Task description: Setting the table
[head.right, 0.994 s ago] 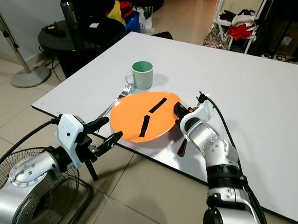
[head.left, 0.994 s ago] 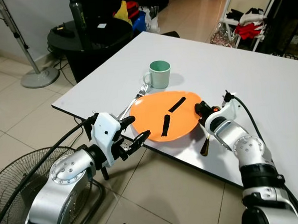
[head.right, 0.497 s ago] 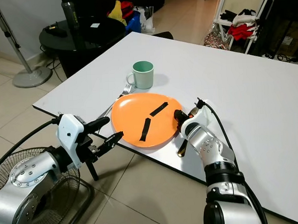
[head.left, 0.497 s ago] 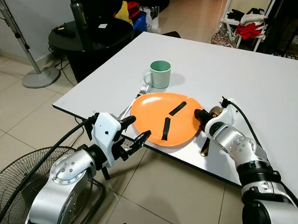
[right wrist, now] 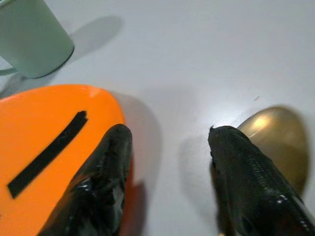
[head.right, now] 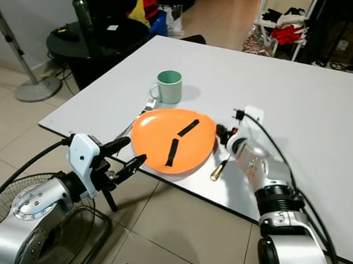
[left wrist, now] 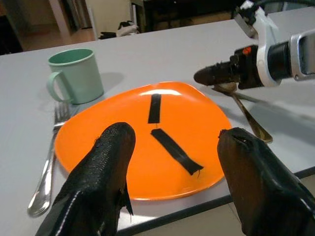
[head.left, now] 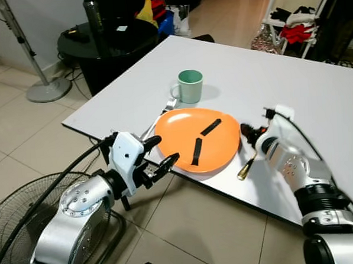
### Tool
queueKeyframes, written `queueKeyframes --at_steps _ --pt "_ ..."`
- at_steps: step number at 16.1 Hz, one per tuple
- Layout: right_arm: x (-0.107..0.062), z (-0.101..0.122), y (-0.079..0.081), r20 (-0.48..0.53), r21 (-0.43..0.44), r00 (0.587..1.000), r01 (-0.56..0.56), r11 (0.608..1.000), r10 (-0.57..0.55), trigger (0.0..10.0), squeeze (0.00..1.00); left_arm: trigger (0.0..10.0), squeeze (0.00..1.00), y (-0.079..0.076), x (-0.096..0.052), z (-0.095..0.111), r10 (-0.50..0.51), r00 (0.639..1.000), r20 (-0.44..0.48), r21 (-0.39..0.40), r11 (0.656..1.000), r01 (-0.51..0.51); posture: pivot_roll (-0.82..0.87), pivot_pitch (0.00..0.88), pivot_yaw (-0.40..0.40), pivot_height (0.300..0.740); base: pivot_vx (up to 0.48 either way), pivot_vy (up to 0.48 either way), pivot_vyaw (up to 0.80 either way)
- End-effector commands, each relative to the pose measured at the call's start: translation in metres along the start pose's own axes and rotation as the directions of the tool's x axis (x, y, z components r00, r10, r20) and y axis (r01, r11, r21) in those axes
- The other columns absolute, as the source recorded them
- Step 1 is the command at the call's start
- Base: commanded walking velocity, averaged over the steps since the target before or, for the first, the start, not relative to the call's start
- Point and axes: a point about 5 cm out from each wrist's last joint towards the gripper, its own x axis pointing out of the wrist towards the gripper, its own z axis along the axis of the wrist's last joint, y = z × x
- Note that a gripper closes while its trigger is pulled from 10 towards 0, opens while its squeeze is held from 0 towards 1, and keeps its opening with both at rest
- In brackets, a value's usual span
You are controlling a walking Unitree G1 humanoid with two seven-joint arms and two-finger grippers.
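- The right gripper (head.right: pixel 224 131) hovered low over the white table (head.left: pixel 316 83), its two black fingers (right wrist: pixel 246 182) spread apart and grasping nothing.
- A gold spoon (head.left: pixel 247 165) lay on the table just beside that gripper; its bowl (right wrist: pixel 275 132) sat at one fingertip, and its handle ran back toward the table's near edge.
- The orange plate (head.left: pixel 188 137) lay just beside the right gripper's other finger, on the side toward the left arm, near the table's front edge.
- Two black strips (left wrist: pixel 170 147) lay on the plate; no writing could be read on them.
- The left gripper (head.left: pixel 160 159) hung off the table's near edge, just in front of the plate, its fingers (left wrist: pixel 98 182) parted and empty.
- A fork (left wrist: pixel 47 167) lay on the table touching the plate's edge, beyond the left gripper.
- A green mug (head.left: pixel 189 86) stood upright past the plate, well apart from both grippers; no label showed on it.
- A floor fan (head.left: pixel 26 211) stood below the left arm.
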Motion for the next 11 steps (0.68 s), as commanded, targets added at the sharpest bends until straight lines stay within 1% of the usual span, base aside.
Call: queueKeyframes --at_steps 1,2,3,4,5,6,7,8,9,10,11 --pt "-0.004 0.003 -0.002 0.017 -0.096 1.0 0.02 0.995 -0.019 10.0 1.0 10.0 0.0 -0.001 0.001 0.003 -0.009 1.0 0.002 0.018 1.0 0.009 0.17 0.0 0.035 0.727 0.0 0.0 0.0" --pt "-0.006 0.007 -0.002 0.043 -0.127 0.999 0.021 0.992 -0.015 10.0 1.0 10.0 0.0 -0.001 0.001 0.002 -0.008 1.0 0.003 0.017 1.0 0.008 0.17 0.0 0.035 0.727 0.0 0.0 0.0" --pt "-0.01 0.017 0.002 0.11 -0.187 0.994 0.013 0.982 0.007 10.0 1.0 10.0 0.0 -0.002 0.002 0.002 -0.008 1.0 0.003 0.016 1.0 0.008 0.17 0.0 0.037 0.727 0.0 0.0 0.0" --pt "-0.014 0.025 0.01 0.166 -0.235 0.985 -0.013 0.972 0.053 10.0 1.0 10.0 0.0 -0.002 0.002 0.002 -0.007 1.0 0.004 0.017 1.0 0.007 0.16 0.0 0.039 0.727 0.0 0.0 0.0" --pt "-0.021 0.035 0.019 0.257 -0.325 0.964 0.022 0.945 0.066 10.0 0.33 10.0 0.0 -0.001 0.002 0.002 0.011 1.0 0.007 0.024 1.0 -0.011 0.16 0.0 0.035 0.727 0.0 0.0 0.0" --pt "-0.025 0.041 0.023 0.313 -0.382 0.948 0.065 0.922 0.063 10.0 0.0 10.0 0.0 0.001 0.002 0.003 0.027 1.0 0.013 0.029 0.999 -0.027 0.16 0.0 0.034 0.727 0.0 0.0 0.0" --pt "-0.041 0.048 0.031 0.444 -0.465 0.893 0.164 0.87 0.069 10.0 0.0 10.0 0.0 0.006 0.002 0.006 0.095 0.995 0.035 0.044 0.994 -0.096 0.17 0.0 0.021 0.727 0.0 0.0 0.0" --pt "-0.054 0.049 0.035 0.521 -0.496 0.845 0.18 0.849 0.125 10.0 0.0 10.0 0.0 0.01 0.002 0.008 0.156 0.986 0.051 0.054 0.986 -0.159 0.18 0.0 0.014 0.727 0.0 0.0 0.0" --pt "-0.068 0.044 0.036 0.54 -0.489 0.828 0.165 0.856 0.149 10.0 0.0 10.0 0.0 0.015 0.001 0.01 0.236 0.969 0.073 0.055 0.969 -0.24 0.18 0.0 0.014 0.727 0.0 0.0 0.0" --pt "-0.079 0.037 0.034 0.536 -0.452 0.832 0.14 0.881 0.143 10.0 0.0 10.0 0.0 0.018 0.0 0.013 0.293 0.952 0.092 0.057 0.953 -0.299 0.18 0.0 0.005 0.727 0.0 0.0 0.0" --pt "-0.092 0.028 0.035 0.498 -0.436 0.848 0.066 0.897 0.179 10.0 0.0 10.0 0.0 0.02 -0.003 0.015 0.351 0.93 0.113 0.045 0.933 -0.357 0.18 0.0 0.004 0.727 0.0 0.0 0.0"
